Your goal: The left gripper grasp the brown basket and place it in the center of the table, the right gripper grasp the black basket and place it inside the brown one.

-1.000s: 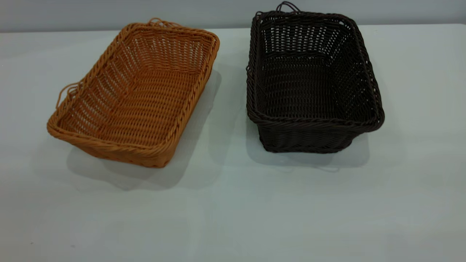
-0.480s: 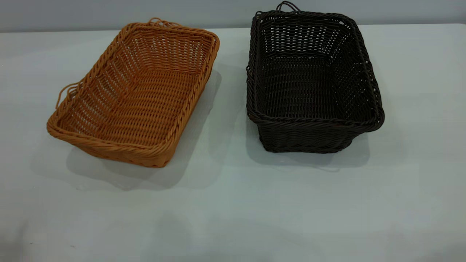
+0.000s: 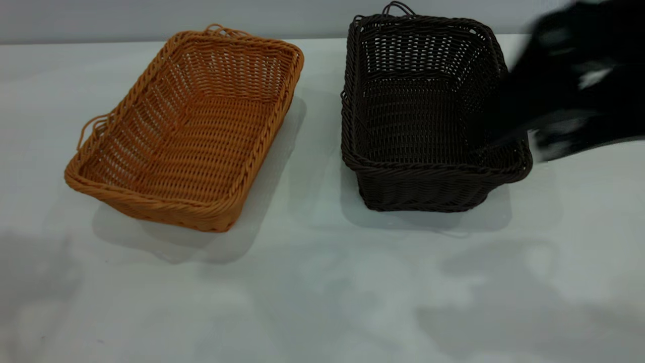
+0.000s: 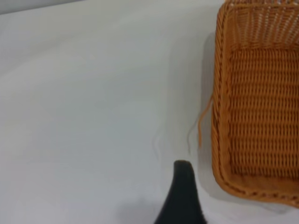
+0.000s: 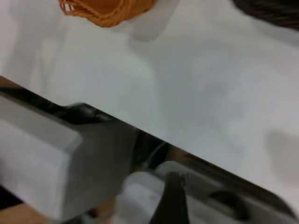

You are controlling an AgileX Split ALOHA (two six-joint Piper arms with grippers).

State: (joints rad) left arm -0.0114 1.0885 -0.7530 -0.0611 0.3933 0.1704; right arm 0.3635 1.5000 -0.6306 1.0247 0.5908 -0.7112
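The brown basket (image 3: 189, 126) stands on the table (image 3: 322, 292) at the left, turned at a slant. The black basket (image 3: 428, 116) stands to its right, a gap between them. Both are empty. My right gripper (image 3: 564, 85) shows as a blurred black mass at the far right, over the black basket's right rim. My left gripper is out of the exterior view. In the left wrist view a black part of it (image 4: 183, 186) hangs over bare table beside the brown basket (image 4: 257, 107), near a thin loop handle (image 4: 204, 119), not touching it.
The right wrist view shows the table's near edge (image 5: 140, 133), a corner of the brown basket (image 5: 105, 11) and a bit of the black basket (image 5: 273, 11). A grey wall (image 3: 151, 15) runs behind the table. Arm shadows lie on the front of the table.
The right arm has swung into the exterior view from the right, up to the black basket's right side. New shadows fall on the table's front. Both baskets stay put.
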